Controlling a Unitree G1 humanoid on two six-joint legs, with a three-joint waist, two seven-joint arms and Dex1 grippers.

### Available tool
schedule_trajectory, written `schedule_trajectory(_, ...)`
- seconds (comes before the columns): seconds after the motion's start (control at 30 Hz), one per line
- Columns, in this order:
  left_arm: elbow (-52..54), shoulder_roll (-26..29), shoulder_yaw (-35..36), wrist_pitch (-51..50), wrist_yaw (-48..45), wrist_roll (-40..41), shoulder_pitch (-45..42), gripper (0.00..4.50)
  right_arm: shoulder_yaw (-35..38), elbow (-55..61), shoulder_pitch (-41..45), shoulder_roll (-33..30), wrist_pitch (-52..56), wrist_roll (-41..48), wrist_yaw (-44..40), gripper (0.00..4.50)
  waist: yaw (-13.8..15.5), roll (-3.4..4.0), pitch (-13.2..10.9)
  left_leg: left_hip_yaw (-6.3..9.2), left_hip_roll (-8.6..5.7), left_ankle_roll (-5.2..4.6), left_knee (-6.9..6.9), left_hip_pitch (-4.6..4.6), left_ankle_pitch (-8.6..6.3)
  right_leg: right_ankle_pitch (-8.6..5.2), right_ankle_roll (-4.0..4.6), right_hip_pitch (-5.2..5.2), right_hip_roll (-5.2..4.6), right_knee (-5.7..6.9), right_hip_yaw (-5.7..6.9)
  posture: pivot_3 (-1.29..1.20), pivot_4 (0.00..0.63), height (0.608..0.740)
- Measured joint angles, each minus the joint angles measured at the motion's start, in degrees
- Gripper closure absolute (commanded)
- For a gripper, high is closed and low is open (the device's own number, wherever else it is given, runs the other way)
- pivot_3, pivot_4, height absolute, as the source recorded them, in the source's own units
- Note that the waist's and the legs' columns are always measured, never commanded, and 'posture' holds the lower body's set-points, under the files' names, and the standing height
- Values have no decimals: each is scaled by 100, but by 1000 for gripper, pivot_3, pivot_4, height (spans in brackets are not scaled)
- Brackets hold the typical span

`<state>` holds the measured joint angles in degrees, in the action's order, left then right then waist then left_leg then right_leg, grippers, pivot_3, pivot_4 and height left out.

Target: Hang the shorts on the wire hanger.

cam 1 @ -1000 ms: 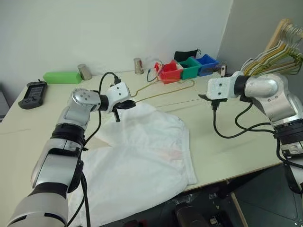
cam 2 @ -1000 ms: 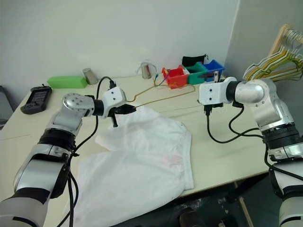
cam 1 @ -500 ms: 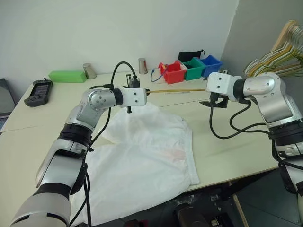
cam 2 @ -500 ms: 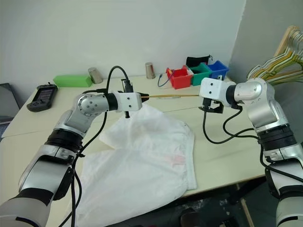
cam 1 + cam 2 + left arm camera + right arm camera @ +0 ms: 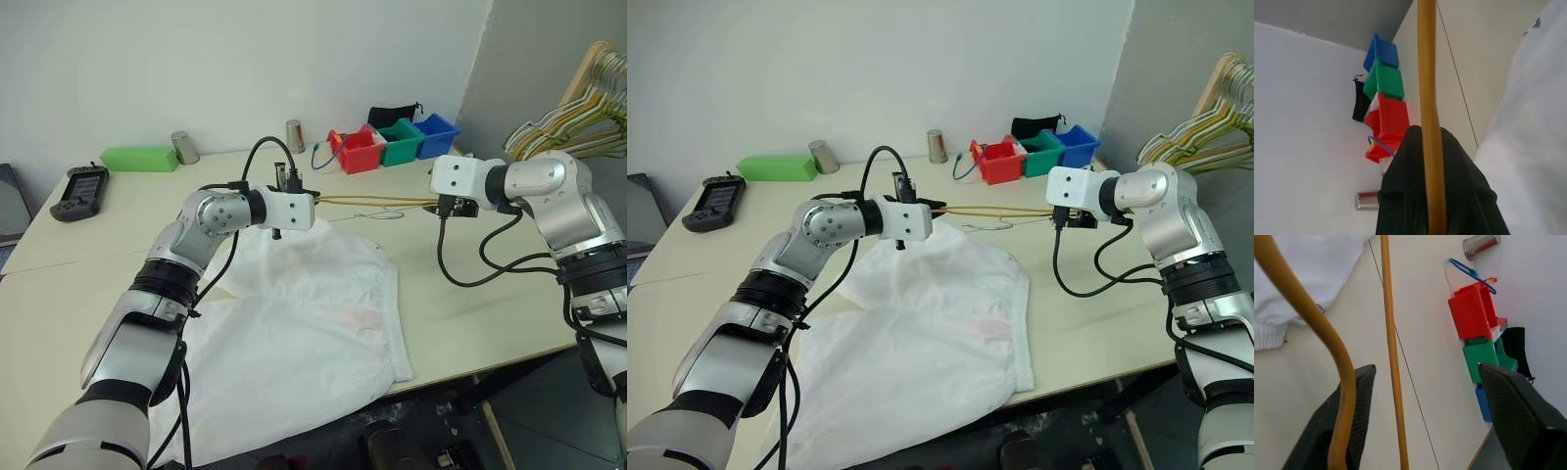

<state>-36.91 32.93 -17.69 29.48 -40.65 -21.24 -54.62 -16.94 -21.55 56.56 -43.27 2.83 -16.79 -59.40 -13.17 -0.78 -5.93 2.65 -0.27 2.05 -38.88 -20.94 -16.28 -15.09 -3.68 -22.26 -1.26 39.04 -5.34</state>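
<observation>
The wire hanger (image 5: 377,202) is a thin yellow-gold wire with a small silvery hook, held level above the beige table (image 5: 88,264) so that it spans the gap between the two arms; its long sides show as two nearly parallel golden lines running from one arm to the other, with the hook hanging near the middle. The left gripper (image 5: 306,200) has its black fingers pressed together on one end of the wire; in the left wrist view the golden wire runs straight up between the closed black fingers (image 5: 1459,196). The right gripper (image 5: 449,206) is at the other end: in the right wrist view its two textured black fingers (image 5: 1354,411) stand apart, with the curved corner of the hanger and one straight side passing through the gap between them, the curved part lying against one finger. The shorts (image 5: 304,343) lie spread flat on the table below and nearer than the hanger, large and white, of thin wrinkled fabric, with a faint pinkish stain near their middle and their lower edge drooping over the near table edge. At the back of the table stand a red bin (image 5: 358,152), a green bin (image 5: 399,142) and a blue bin (image 5: 434,132) in a row, and a metal cup (image 5: 295,136) is just beside them.
</observation>
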Motion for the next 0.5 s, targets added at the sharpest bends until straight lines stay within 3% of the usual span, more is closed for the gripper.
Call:
schedule_trajectory(0.33, -176, -36, -3, 2, 27, 10, -30, 4500, -7, 122, -137, -113, -175, -64, -22, 4344, -127, -1, 1, 3, -4, -3, 0, 0, 2, 2, -4, 1, -6, 0, 2, -194, 0, 740)
schedule_trajectory(0.5, -282, -68, -12, 27, 78, 2, -170, 4500, -8, 178, -201, -179, -257, -156, -9, 4480, -146, -1, 1, 3, -5, -5, 0, 0, 3, 3, -6, 1, -5, 1, 1, -196, 0, 740)
